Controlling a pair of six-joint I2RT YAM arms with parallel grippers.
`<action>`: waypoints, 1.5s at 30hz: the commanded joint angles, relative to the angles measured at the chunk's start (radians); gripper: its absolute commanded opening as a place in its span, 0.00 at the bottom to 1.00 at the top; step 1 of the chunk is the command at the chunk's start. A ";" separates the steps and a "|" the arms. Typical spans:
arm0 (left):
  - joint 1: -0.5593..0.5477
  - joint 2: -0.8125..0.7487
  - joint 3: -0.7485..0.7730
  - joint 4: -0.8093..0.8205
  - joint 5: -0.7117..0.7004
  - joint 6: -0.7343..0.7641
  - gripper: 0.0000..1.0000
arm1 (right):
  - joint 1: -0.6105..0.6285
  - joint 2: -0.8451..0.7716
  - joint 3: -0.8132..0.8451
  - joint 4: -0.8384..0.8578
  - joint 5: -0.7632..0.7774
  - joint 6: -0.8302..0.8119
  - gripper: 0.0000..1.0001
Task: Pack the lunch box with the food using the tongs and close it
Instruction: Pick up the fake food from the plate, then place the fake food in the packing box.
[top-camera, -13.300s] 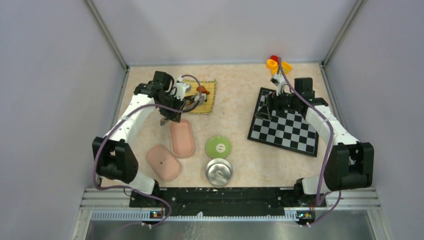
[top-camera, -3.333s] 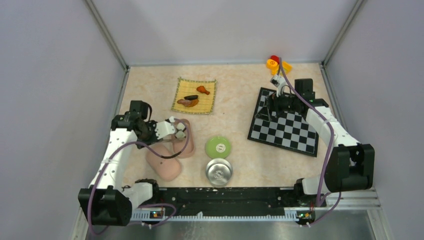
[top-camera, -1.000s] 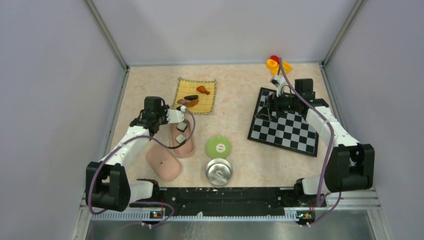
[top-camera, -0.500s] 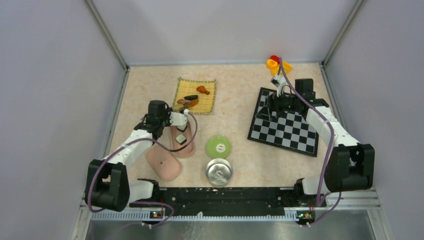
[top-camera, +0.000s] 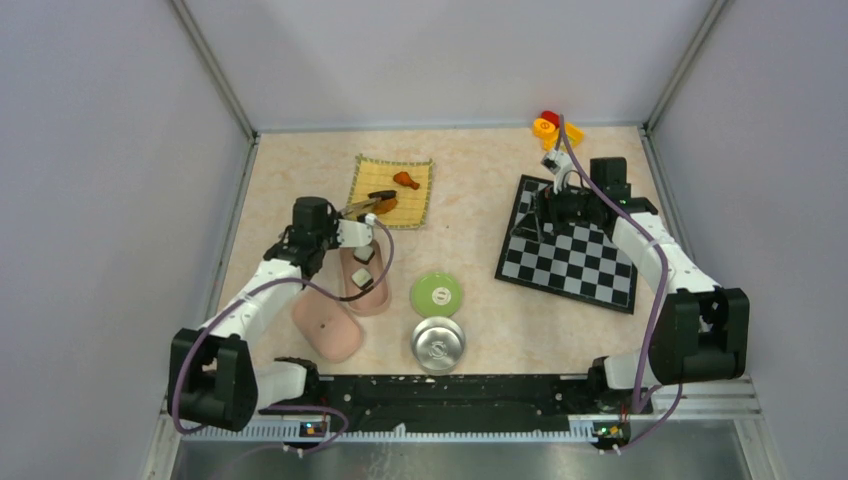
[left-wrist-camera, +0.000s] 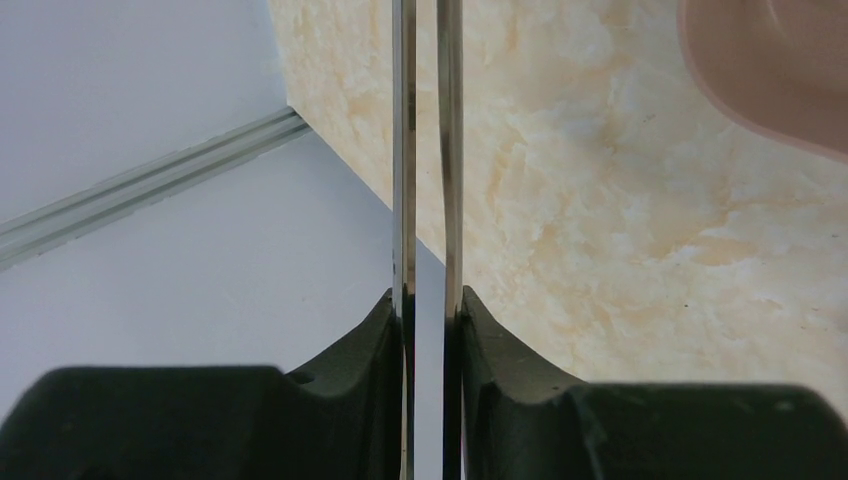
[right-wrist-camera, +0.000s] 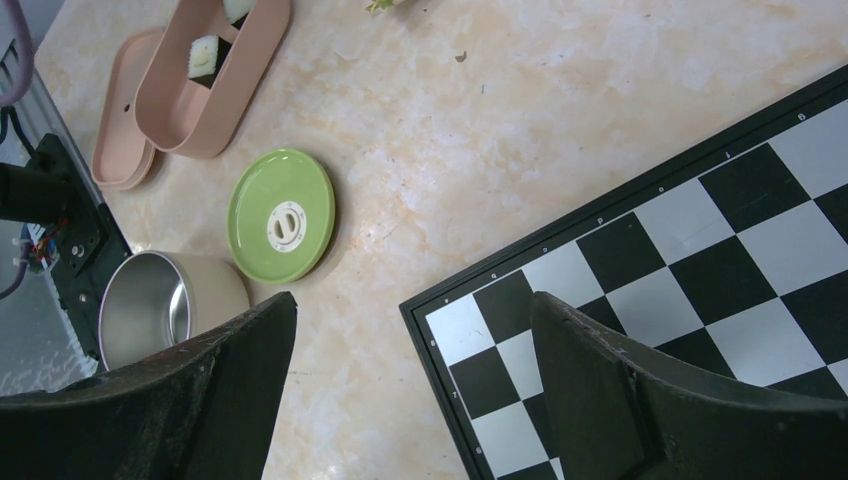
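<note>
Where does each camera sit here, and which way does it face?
Top external: high behind the robot, looking down on the table; left gripper and right gripper show.
Left wrist: on that gripper, looking along the clamped tongs over the table; its fingers show.
Right wrist: looking down at the chessboard; open fingers show.
Shared: top and right wrist both show the pink lunch box.

Beige table (top-camera: 470, 210) with yellow mat (top-camera: 420, 205), pink lunch box (top-camera: 372, 297), pink lid (top-camera: 326, 328), green lid (top-camera: 436, 295), steel bowl (top-camera: 437, 344), chessboard (top-camera: 575, 255), blocks (top-camera: 553, 128).
</note>
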 joint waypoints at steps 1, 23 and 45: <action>-0.004 -0.050 0.089 -0.068 0.027 -0.046 0.06 | -0.007 -0.009 0.004 0.018 -0.026 -0.012 0.85; -0.165 -0.122 0.551 -0.864 0.468 -0.405 0.00 | -0.021 -0.012 0.002 0.034 -0.017 0.021 0.92; -0.386 -0.189 0.458 -1.227 0.603 -0.434 0.00 | -0.057 -0.025 0.000 0.041 0.008 0.031 0.99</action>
